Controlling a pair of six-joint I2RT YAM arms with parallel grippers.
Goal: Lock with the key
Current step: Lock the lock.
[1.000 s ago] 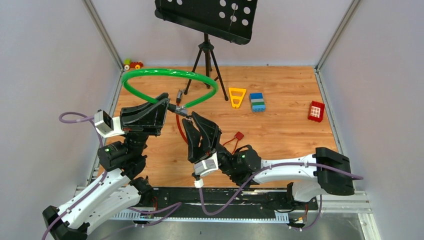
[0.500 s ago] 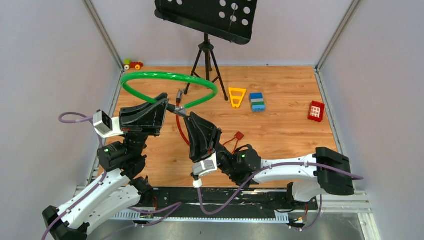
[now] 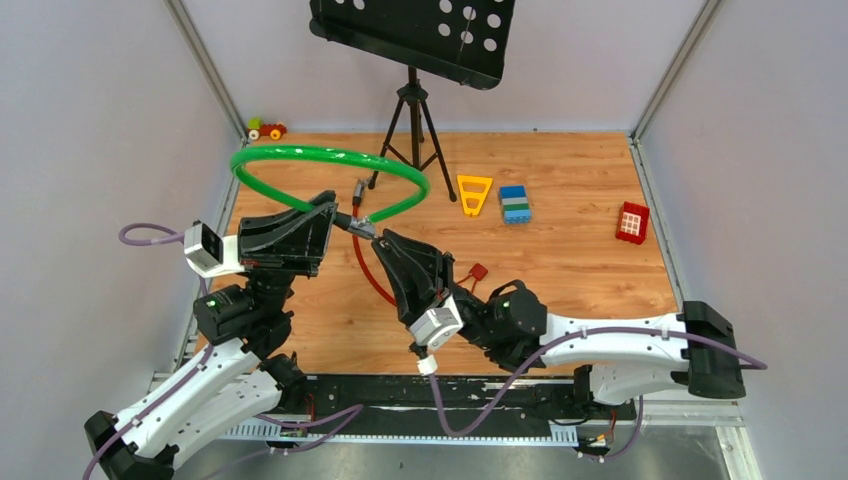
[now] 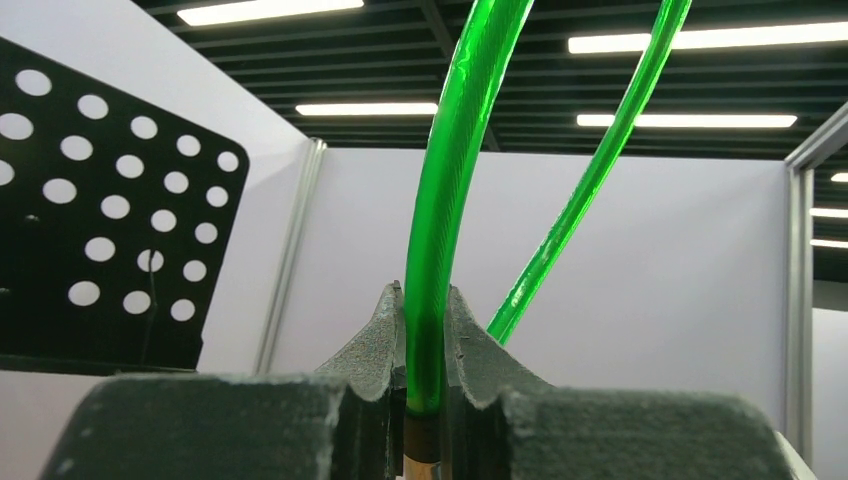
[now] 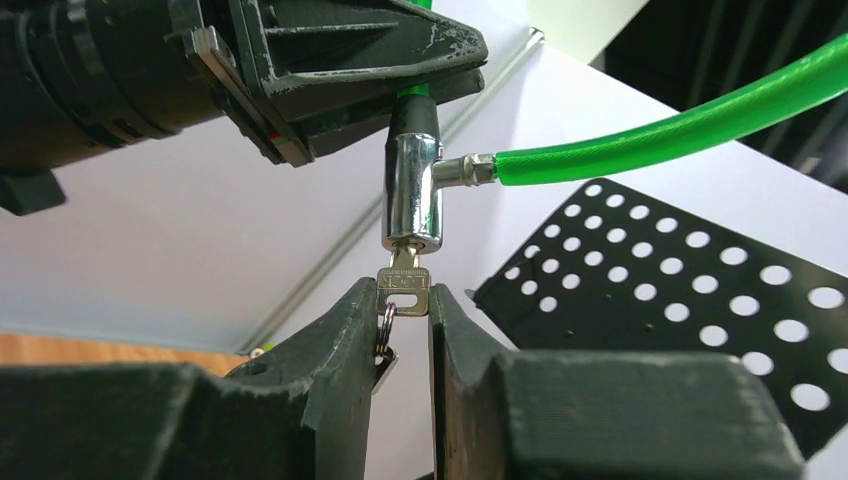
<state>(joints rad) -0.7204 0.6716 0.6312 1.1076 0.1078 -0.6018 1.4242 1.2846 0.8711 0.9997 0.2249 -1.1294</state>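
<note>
The green cable loops above the table, and its silver lock barrel hangs from the end held by my left gripper. In the left wrist view that gripper is shut on the green cable just above its dark end sleeve. The small silvery key is pushed up into the barrel's underside. My right gripper is shut on the key's flat head, and a split ring with a tag hangs against the left finger. From above, my right gripper meets the lock from below right.
A red cable lies under the grippers, and a small red tag lies beside my right arm. A black perforated music stand on a tripod stands at the back. A yellow triangle, a blue-green block and a red block lie to the right.
My right gripper's fingers have closed in on the key's head. The right arm's elbow and wrist have swung right. The green loop has shifted slightly left; the left gripper still holds it.
</note>
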